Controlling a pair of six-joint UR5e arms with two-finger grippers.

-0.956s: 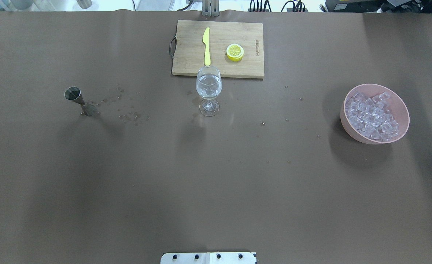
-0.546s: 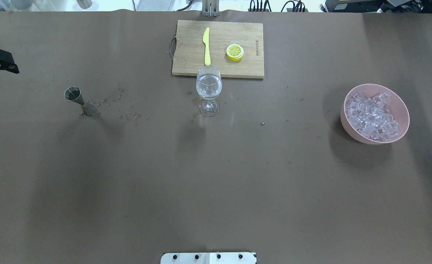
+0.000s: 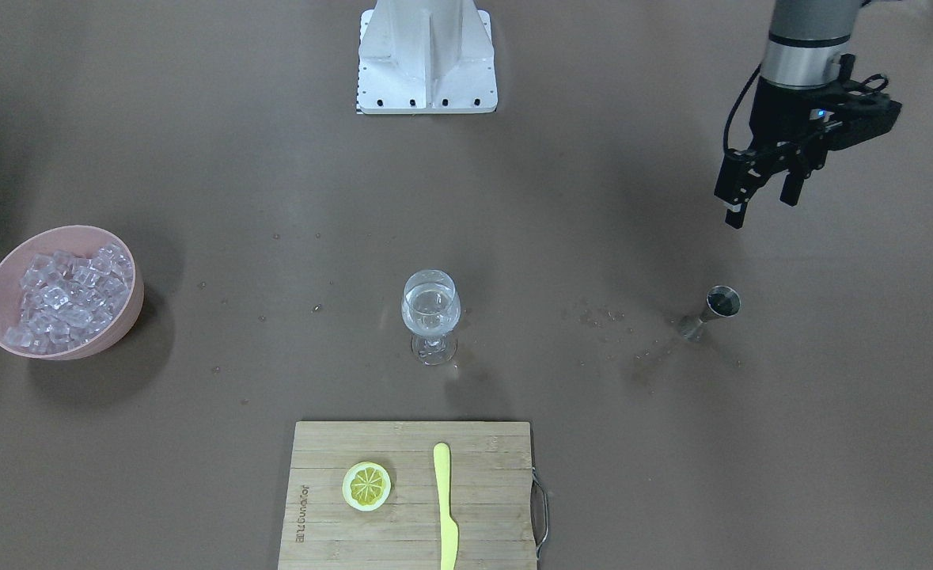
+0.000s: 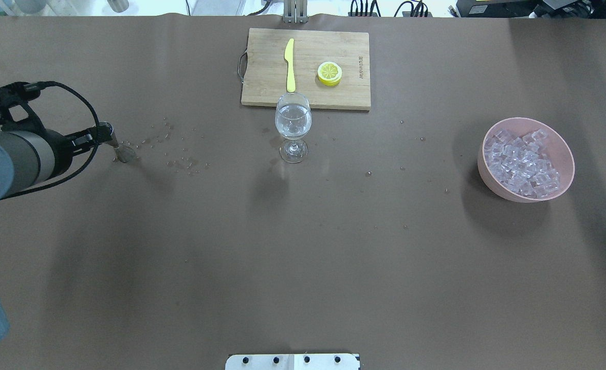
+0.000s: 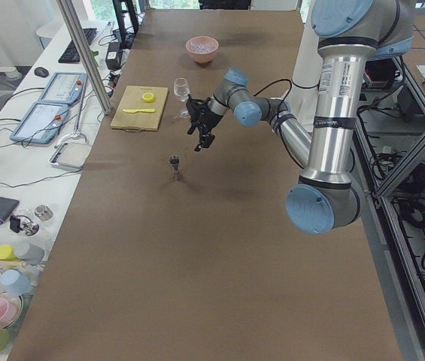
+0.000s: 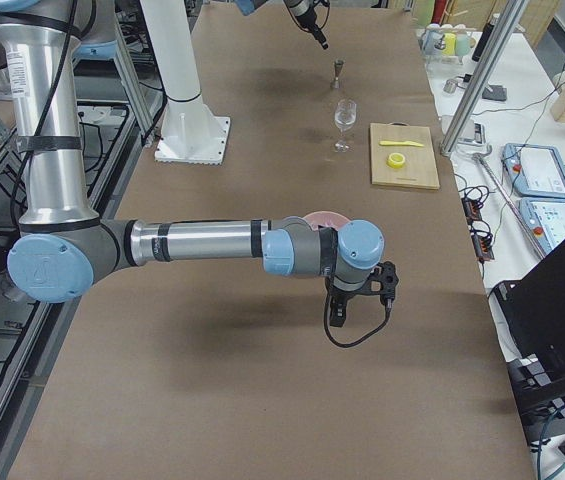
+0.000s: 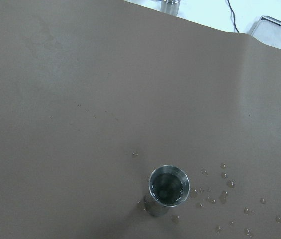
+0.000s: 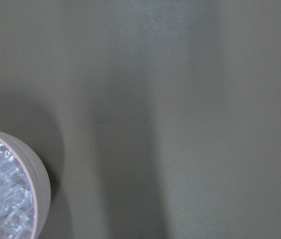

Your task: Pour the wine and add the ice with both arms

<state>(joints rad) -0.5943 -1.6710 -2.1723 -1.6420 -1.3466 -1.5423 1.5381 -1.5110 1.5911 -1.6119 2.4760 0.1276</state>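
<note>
Left arm [image 4: 20, 156] reaches in over the brown table [image 4: 303, 267], its pincer [image 3: 760, 207] spread open and empty, hovering near a steel jigger [image 3: 710, 311] without touching it. The jigger stands upright among scattered droplets [image 7: 225, 184]. Its upper cup looks dark and wet inside; whether any liquid sits in it cannot be told.

At centre, a stemmed glass [image 4: 293, 151] stands upright just beside a wooden cutting board [image 4: 261, 77] and holds the wine [image 4: 293, 126], clear and colourless, partly filling it. A yellow knife [image 4: 289, 64] and a lemon slice [image 4: 329, 73] lie apart on the board.

Far right, a pink bowl [image 4: 493, 185] holds the ice [image 4: 522, 163], small glassy cubes heaped close to the rim. The right arm [image 6: 202, 243] stretches low over the table, its pincer [image 6: 338, 318] near the bowl and clear of it; whether it is open or closed cannot be told.
</note>
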